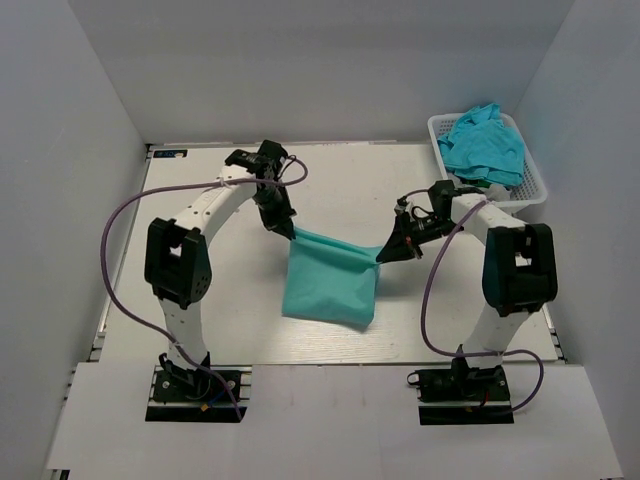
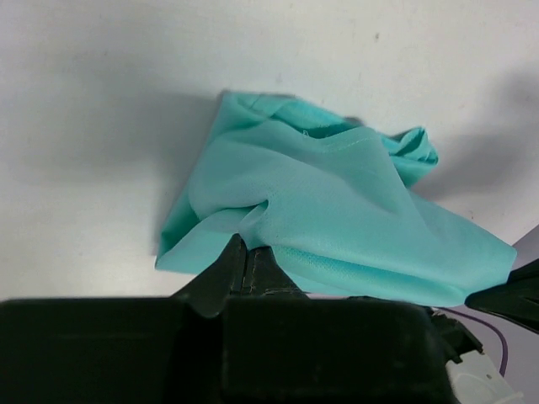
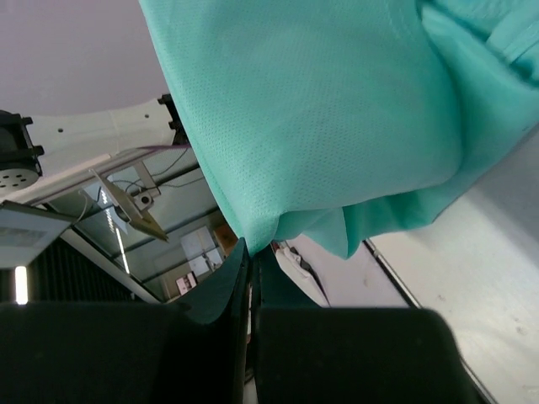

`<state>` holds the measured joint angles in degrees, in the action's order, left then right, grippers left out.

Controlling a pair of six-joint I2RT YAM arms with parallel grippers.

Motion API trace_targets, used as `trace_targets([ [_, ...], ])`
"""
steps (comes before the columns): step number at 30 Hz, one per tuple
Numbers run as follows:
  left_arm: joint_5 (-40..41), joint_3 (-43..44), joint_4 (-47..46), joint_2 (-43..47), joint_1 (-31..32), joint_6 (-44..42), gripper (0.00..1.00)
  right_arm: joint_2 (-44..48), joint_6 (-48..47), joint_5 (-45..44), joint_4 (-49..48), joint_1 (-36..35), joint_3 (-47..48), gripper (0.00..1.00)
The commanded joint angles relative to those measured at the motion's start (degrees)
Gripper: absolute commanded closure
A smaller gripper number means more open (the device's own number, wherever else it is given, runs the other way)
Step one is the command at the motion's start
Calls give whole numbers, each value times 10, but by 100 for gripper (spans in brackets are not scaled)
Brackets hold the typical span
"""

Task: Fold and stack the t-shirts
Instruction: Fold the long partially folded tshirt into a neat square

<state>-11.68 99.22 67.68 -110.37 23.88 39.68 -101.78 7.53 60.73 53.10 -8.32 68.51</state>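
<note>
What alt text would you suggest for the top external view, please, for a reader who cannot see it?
Two robot arms hold a teal t-shirt up between them over a white table, the left gripper and right gripper each shut on an upper corner. A white mesh basket at the far right holds more crumpled teal shirts.

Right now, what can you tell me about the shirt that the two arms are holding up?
The shirt is plain teal, thin soft fabric with no print. It hangs between the two arms, top edge sagging, pinched at one upper corner by the left gripper and at the other by the right gripper. Its lower part seems to rest, creased, on the table.
</note>
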Motion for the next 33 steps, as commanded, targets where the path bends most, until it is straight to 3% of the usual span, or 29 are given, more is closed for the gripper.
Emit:
trace_targets([
  [1, 36, 33, -33, -19, -23, -20, 100, -21, -20, 7, 12, 15, 27, 100],
  [13, 23, 67, -61, -117, -23, -31, 100, -107, -1, -25, -30, 29, 57, 100],
  [16, 23, 82, -73, -131, -23, -31, 89, -120, 13, -69, -31, 28, 77, 100],
  [17, 23, 87, -73, -131, -23, -31, 82, -125, 17, -77, -33, 30, 83, 97],
  [18, 23, 92, -79, -138, -23, -31, 56, -125, 22, -102, -30, 30, 86, 76],
  [19, 29, 92, -79, -138, -23, -31, 41, -128, 24, -111, -28, 30, 94, 62],
  [21, 29, 108, -73, -145, -23, -31, 24, -124, 27, -127, -40, 30, 101, 41],
  [22, 35, 108, -68, -145, -23, -31, 1, -121, 29, -127, -43, 30, 105, 10],
  [30, 79, 115, -69, -75, -7, -37, 0, -41, 52, -240, -41, 15, 132, 10],
  [33, 11, 39, -153, -40, -2, -44, 0, 3, 63, -247, -75, -6, 114, 10],
])
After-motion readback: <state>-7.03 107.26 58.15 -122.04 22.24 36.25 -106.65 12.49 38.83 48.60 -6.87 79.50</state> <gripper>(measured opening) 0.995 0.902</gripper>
